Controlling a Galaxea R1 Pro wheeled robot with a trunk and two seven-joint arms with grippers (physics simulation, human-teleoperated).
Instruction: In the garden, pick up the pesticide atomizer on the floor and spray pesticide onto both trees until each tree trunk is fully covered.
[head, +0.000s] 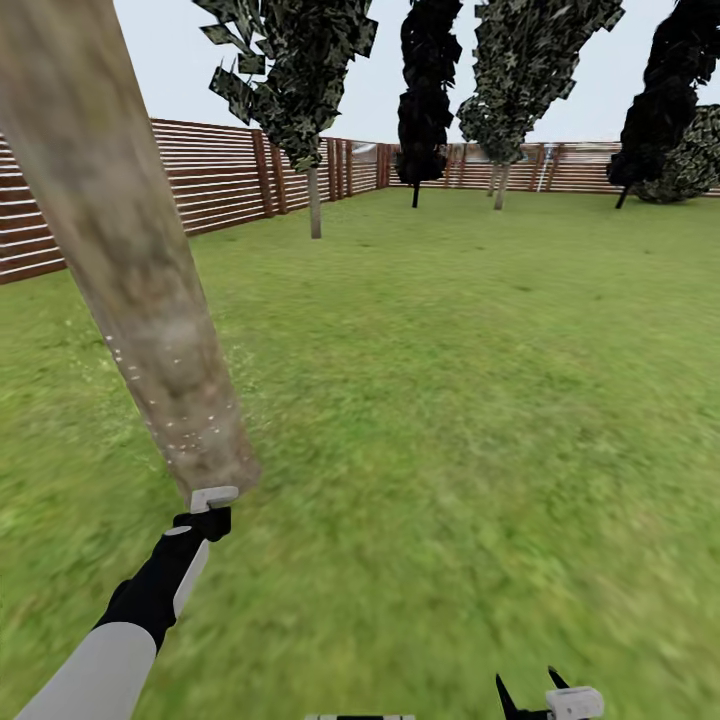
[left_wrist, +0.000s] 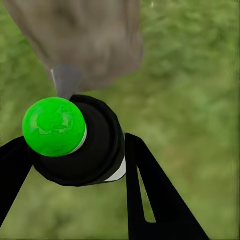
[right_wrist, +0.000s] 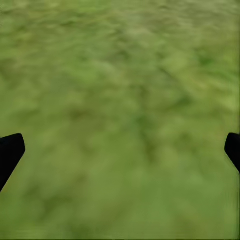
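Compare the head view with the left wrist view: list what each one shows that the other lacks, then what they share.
Head view alone: the brown slat fence, more trees along it, pale sky, white specks on the lower tree trunk, and the open right tool at the lower edge.

Left wrist view alone: the pesticide atomizer with its bright green cap and black body, clamped between the left tool's fingers.

Both: the thick pale trunk, the grass lawn, and the left tool held close to the trunk's base.
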